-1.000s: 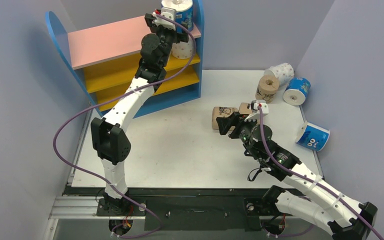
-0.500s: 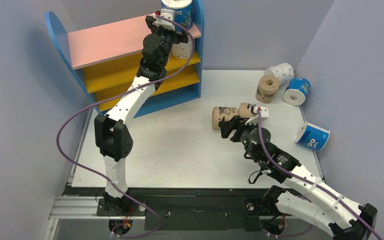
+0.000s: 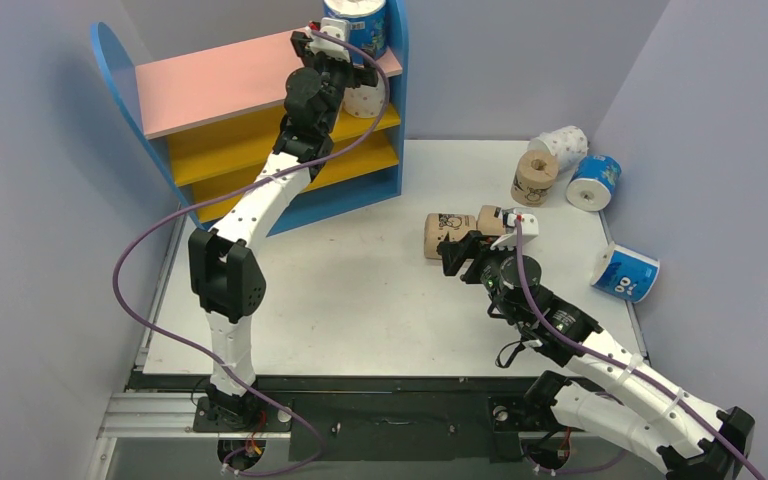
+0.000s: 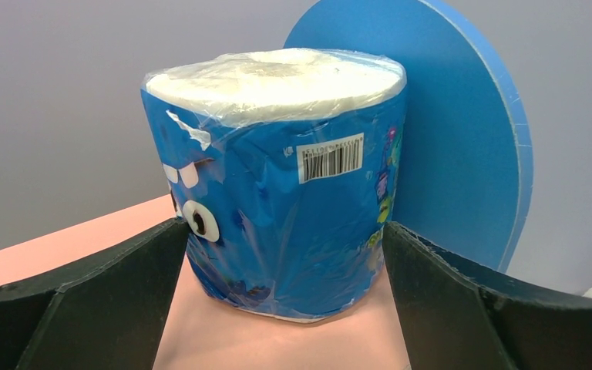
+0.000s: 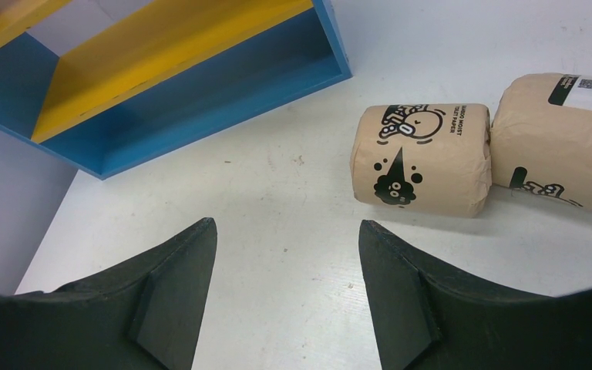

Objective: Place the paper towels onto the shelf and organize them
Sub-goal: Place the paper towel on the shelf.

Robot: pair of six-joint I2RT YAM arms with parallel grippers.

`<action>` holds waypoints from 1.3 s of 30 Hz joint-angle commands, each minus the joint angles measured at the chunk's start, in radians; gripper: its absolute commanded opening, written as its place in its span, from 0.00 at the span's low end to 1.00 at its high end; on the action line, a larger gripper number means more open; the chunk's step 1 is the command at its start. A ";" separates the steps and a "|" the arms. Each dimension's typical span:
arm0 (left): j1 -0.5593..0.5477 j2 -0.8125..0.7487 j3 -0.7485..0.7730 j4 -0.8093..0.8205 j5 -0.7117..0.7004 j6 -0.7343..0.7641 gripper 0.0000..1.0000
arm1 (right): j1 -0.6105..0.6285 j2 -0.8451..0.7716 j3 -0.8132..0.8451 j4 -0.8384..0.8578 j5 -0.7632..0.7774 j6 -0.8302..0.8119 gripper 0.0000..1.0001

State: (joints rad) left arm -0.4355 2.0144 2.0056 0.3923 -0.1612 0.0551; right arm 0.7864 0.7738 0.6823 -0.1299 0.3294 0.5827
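A blue-and-white wrapped paper towel roll stands upright on the shelf's pink top board, against the blue side panel. My left gripper is open, its jaws spread on either side of this roll. A white dotted roll sits on the yellow board below. My right gripper hangs open over the table with nothing between its fingers. Just ahead of it, two tan cartoon-print rolls lie end to end on their sides.
At the back right of the table lie a tan roll, a white dotted roll and a blue roll. Another blue roll rests by the right wall. The shelf stands at the back left.
My left gripper's jaws have spread wider around the blue roll on the top board. The right arm has drawn back slightly from the tan rolls.
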 commanded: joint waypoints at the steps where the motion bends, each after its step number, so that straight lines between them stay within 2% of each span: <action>1: 0.002 -0.093 -0.001 0.030 -0.029 0.004 0.97 | 0.005 -0.017 0.009 0.007 0.023 -0.015 0.63; 6: -0.014 -0.249 -0.110 0.099 -0.083 0.022 0.96 | 0.005 -0.032 0.013 -0.005 0.026 -0.008 0.63; 9: -0.032 -0.361 -0.237 0.167 -0.142 0.021 0.96 | 0.005 -0.041 0.016 -0.014 0.027 -0.001 0.64; 15: -0.122 -0.688 -0.514 0.177 -0.150 -0.125 0.96 | 0.005 -0.050 0.046 -0.087 0.084 -0.002 0.68; 18: -0.215 -0.791 -0.639 0.053 -0.158 -0.180 0.96 | 0.005 -0.063 0.049 -0.131 0.126 0.002 0.69; 23: -0.403 -0.969 -0.818 -0.154 -0.319 -0.235 0.96 | 0.005 -0.102 -0.007 -0.170 0.231 0.043 0.69; 26: -0.454 -1.031 -0.955 -0.320 -0.401 -0.373 0.96 | 0.004 -0.115 -0.040 -0.195 0.335 0.095 0.69; 29: -0.526 -1.077 -1.077 -0.429 -0.461 -0.481 0.96 | 0.001 -0.136 -0.091 -0.190 0.372 0.132 0.68; 32: -0.586 -1.097 -1.171 -0.517 -0.508 -0.592 0.96 | -0.017 -0.143 -0.109 -0.196 0.343 0.142 0.70; 35: -0.595 -1.124 -1.270 -0.574 -0.504 -0.706 0.96 | -0.058 -0.125 -0.113 -0.198 0.273 0.158 0.72; 39: -0.594 -1.194 -1.404 -0.528 -0.438 -0.772 0.96 | -0.166 -0.103 -0.159 -0.095 0.077 0.163 0.73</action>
State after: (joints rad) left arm -1.0283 0.9115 0.6792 -0.1547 -0.6071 -0.5785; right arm 0.7021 0.6533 0.5667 -0.3225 0.5629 0.7204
